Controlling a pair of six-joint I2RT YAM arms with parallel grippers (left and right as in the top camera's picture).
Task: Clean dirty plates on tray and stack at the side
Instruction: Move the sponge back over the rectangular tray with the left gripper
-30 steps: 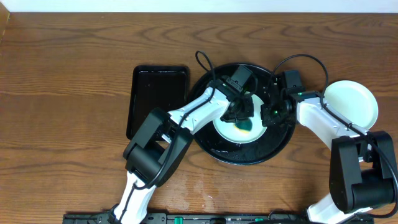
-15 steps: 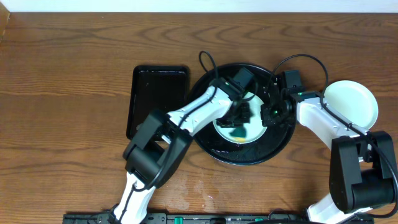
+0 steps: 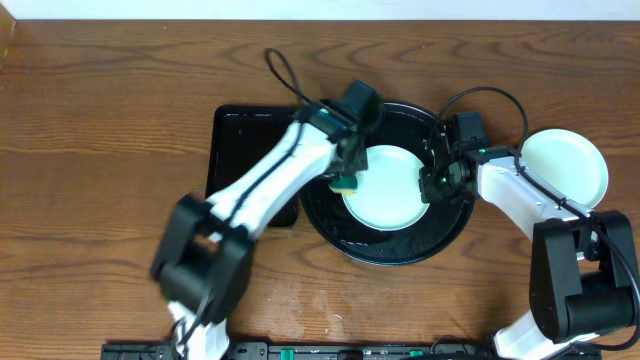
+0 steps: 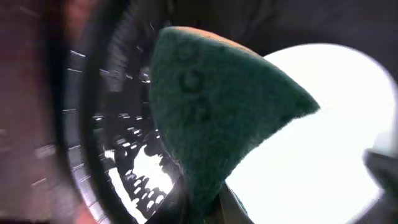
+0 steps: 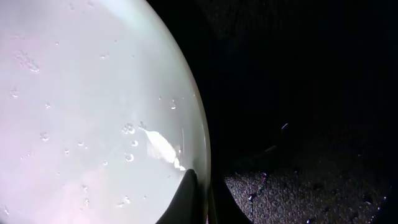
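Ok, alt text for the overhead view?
The left gripper holds a green sponge at the left edge of a pale plate in the round black tray; the right gripper pinches its right rim. A second plate sits on the table at right, a rectangular black tray at left.

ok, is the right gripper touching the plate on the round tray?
Touching. Right wrist view: the right gripper pinches the plate rim between its fingers.
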